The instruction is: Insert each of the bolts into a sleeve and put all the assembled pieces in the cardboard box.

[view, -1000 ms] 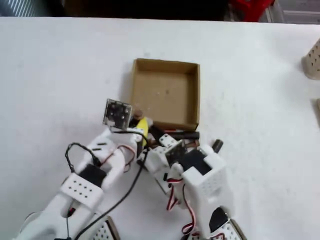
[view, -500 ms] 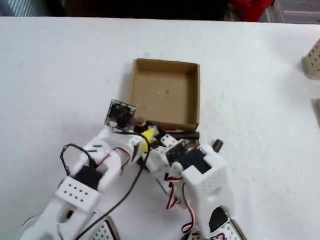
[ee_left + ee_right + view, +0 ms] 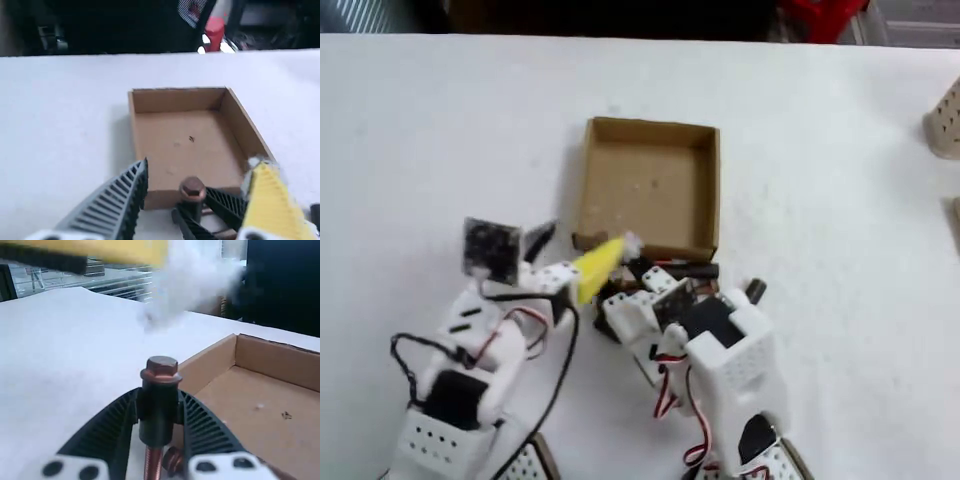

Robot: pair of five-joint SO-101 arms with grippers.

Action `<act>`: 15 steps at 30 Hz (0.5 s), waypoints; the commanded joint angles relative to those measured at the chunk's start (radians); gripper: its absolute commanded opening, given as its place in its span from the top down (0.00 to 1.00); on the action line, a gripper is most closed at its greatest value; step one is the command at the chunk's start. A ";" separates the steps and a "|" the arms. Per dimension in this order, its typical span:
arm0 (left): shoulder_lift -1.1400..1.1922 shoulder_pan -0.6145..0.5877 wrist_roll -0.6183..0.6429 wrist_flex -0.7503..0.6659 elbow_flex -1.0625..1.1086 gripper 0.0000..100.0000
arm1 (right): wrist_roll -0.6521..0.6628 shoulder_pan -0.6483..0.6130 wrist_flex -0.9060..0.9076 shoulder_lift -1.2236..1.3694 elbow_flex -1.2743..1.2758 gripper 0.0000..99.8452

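Copper-coloured hex-head bolt (image 3: 160,371) stands upright in a short black cylindrical sleeve (image 3: 157,412). Its flanged head sits on the sleeve's top and its threaded shank shows below. The right gripper (image 3: 159,397) has its ribbed black jaws clamped on the sleeve from both sides. The bolt head rises clear above the fingertips and the shank hangs down between the fingers.

The pair is held just outside the near wall of the open brown cardboard box (image 3: 650,185), by its near left corner as the high view gives it, not over the box floor.

The left gripper (image 3: 202,164) faces the box with its jaws wide apart and nothing between the pads. It has one dark ribbed finger (image 3: 117,200) and one yellow finger (image 3: 270,200) with a white tuft at its tip. In the left wrist view the bolt head shows between these two fingers, ahead of them and touching neither, a little nearer the yellow one.

On the white table (image 3: 440,130), a dark rod-shaped piece (image 3: 698,270) lies along the outside of the box's near wall. A small dark cylinder (image 3: 755,291) stands just beside the right arm's body. Whether either holds a bolt cannot be told.
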 commanded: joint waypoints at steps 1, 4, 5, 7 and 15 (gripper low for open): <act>-0.053 -0.108 0.014 0.008 -0.054 0.80 | -0.005 0.007 -0.015 -0.056 -0.003 0.98; -0.053 -0.183 0.014 0.020 -0.048 0.93 | 0.000 0.018 -0.015 -0.058 0.008 0.98; -0.053 -0.202 0.014 0.041 -0.048 0.97 | 0.002 0.022 -0.016 -0.065 0.018 0.98; -0.053 -0.213 0.014 0.091 -0.048 0.97 | 0.002 0.028 -0.015 -0.114 0.049 0.98; -0.054 -0.219 0.012 0.324 -0.021 0.95 | 0.002 0.137 0.084 -0.344 0.143 0.98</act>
